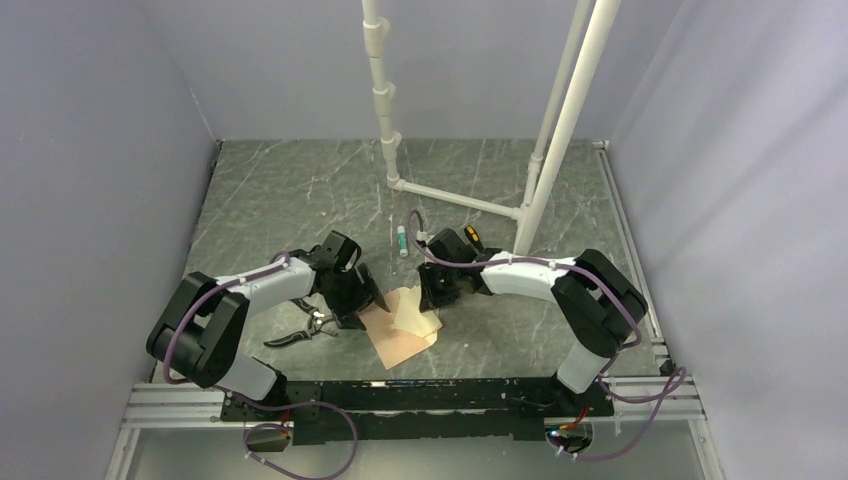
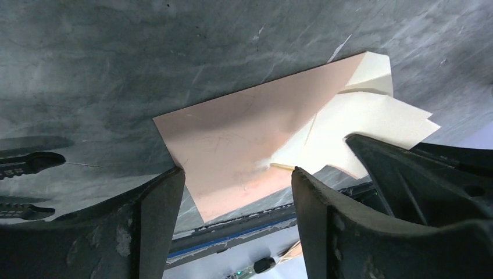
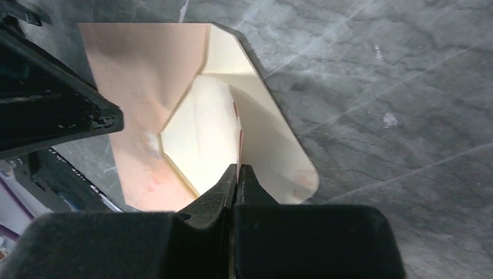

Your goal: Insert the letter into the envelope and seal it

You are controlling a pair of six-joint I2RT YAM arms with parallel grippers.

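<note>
Envelope (image 1: 405,327) on table (image 1: 300,200), between both claws; right claw (image 3: 237,173) closed tight, pinching the pale letter; left claw (image 2: 237,172) wide, pink face just ahead between its fingers; dark tool (image 1: 300,331) just left of left claw; green-labelled glue stick beyond both claws, label too small to read; pipe frame (image 1: 455,198) further back.

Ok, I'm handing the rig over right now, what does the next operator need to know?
Left gripper: open, fingers either side of the envelope's near edge, not gripping.
Right gripper: shut, apparently pinching the pale letter.
Things: the letter, the cream sheet, overlaps the envelope on the table between the arms; how far in it is, I can't tell.
Done: envelope open.
Left: push the letter fully in, fold the flap, seal.
</note>
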